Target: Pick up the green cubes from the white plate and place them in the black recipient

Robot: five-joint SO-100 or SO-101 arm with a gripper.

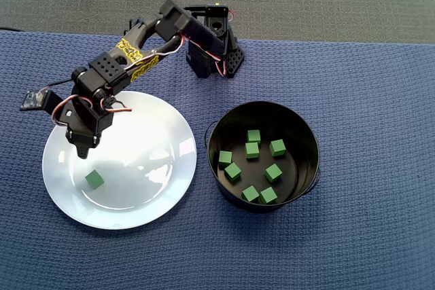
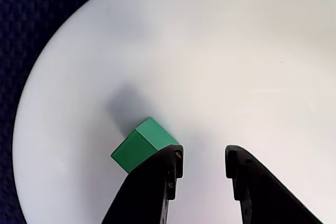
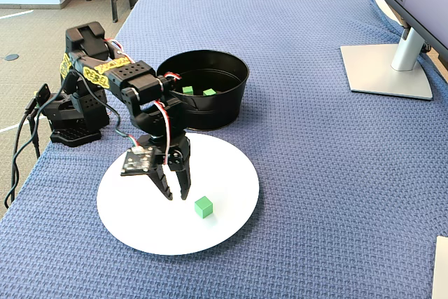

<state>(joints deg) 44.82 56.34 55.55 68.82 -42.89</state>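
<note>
Green cube (image 2: 143, 145) alone on white plate (image 2: 236, 51)

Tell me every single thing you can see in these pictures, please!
green cube on the plate: one, green, on the white plate, just ahead of the gripper
green cubes in the pot: eight, green, on the floor of the black recipient
white plate: one, white, on the cloth beside the pot
black recipient: one, black, right of the plate in the overhead view
blue cloth: one, dark blue, covering the table
monitor stand: one, silver, far corner in the fixed view
gripper: one, black, open, above the plate
</note>
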